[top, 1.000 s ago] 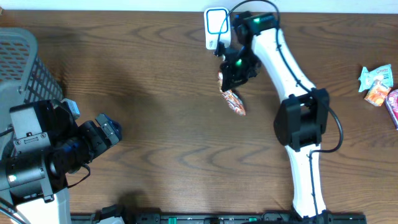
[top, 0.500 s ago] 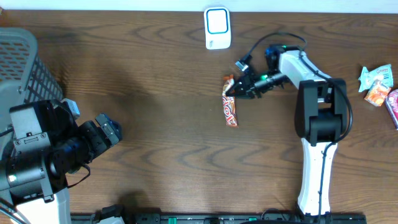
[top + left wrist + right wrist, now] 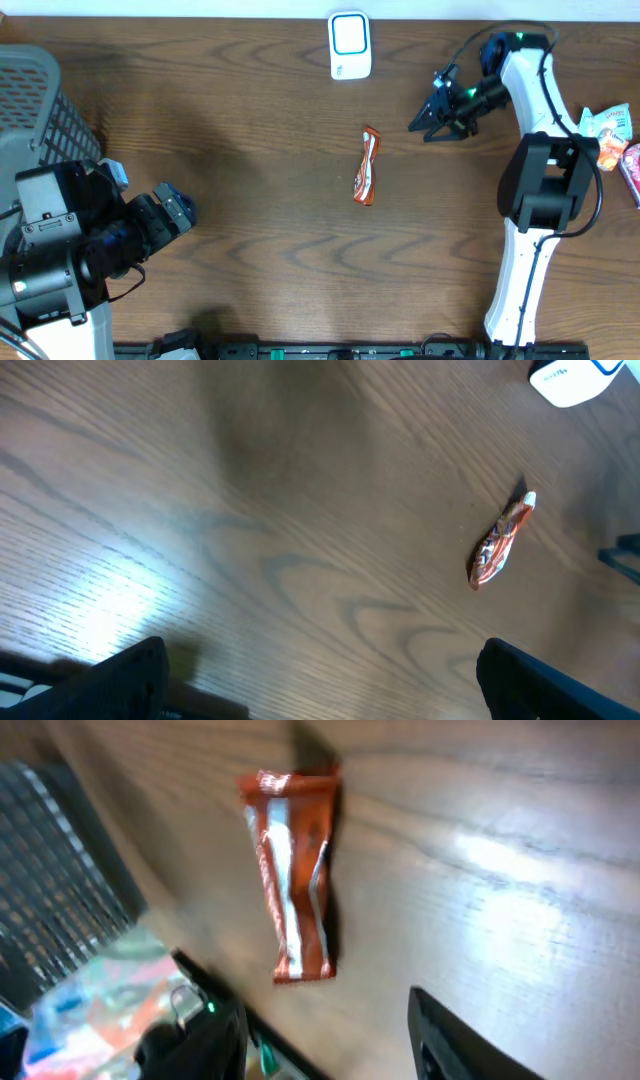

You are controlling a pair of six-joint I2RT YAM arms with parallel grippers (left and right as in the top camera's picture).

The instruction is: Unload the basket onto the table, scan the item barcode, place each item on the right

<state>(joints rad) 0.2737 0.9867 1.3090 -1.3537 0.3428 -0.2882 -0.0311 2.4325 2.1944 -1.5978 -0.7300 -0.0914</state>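
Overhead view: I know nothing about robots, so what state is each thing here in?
Orange crinkled snack wrapper: lying flat, nothing touching it.
White barcode scanner: resting alone, no item at it.
Left gripper: open, empty.
Right gripper: open, empty, clear of the wrapper.
Grey plastic basket: upright, contents hidden.
Colourful snack packets: lying untouched.

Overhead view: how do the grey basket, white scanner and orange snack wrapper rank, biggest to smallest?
1. grey basket, partly out of frame
2. white scanner
3. orange snack wrapper, about as long but far thinner
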